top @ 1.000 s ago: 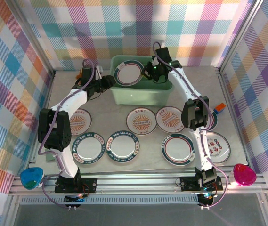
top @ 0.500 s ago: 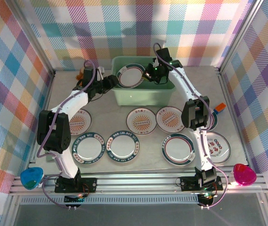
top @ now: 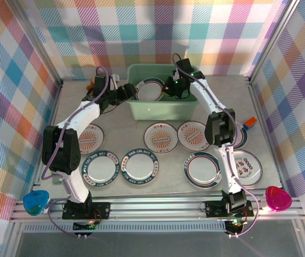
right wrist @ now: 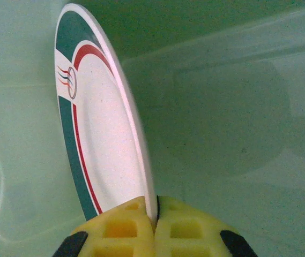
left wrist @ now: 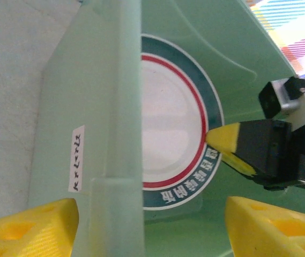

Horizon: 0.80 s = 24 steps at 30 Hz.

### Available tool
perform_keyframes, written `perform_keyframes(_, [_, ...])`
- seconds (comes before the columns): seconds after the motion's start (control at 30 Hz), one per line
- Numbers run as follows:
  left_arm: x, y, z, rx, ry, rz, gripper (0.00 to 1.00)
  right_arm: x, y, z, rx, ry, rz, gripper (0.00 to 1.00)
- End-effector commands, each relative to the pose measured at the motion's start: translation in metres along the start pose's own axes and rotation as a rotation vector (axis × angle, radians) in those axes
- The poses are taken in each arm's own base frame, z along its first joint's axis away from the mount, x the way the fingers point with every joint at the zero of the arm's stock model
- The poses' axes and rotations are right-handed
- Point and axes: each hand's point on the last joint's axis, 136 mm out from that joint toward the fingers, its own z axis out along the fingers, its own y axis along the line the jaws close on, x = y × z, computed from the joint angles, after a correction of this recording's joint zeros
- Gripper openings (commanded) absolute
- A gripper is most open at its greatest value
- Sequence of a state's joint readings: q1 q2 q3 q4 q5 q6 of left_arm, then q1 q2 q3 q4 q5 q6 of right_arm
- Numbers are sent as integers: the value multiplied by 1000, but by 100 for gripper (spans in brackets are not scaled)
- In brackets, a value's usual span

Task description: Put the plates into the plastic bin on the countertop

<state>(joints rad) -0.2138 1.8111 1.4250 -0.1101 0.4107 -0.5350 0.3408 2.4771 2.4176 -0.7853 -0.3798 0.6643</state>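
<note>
Right end effector [right wrist: 155,220] clamps plate [right wrist: 98,128] by rim, inside plastic bin [top: 165,111].

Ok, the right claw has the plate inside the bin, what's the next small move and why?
Probably lower it flatter: the right claw pinches the plate by its rim, tilted on edge inside the plastic bin, so opening might drop it.

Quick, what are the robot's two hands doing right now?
Left hand: open, holding nothing.
Right hand: closed on the teal-and-red plate, inside the bin.
</note>
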Motion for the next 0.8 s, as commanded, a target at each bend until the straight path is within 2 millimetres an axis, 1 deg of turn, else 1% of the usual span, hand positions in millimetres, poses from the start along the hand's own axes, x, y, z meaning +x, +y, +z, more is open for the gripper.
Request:
perform_keyframes(0.0, [-2,-17,-7,26,12,56,73,-6,9,1,-40,-10,-53,0])
perform_keyframes(0.13, [-1,-16,-5,25,19,52,75,-3,9,11,-70,9,-69,0])
perform_keyframes(0.3, [3,-19,-3,33,29,52,75,0,-2,24,-59,32,-36,0])
perform_keyframes(0.47, [7,-23,0,40,39,55,75,6,-21,37,-1,49,-18,0])
perform_keyframes(0.63, [10,-27,0,41,40,63,75,11,-40,43,70,61,-7,0])
perform_keyframes(0.67, [10,-28,0,43,40,65,75,12,-42,43,78,62,-9,1])
perform_keyframes(0.7, [11,-28,0,43,42,64,75,12,-44,44,83,63,-12,4])
perform_keyframes(0.77, [11,-29,0,43,40,65,75,12,-50,46,101,61,-12,6])
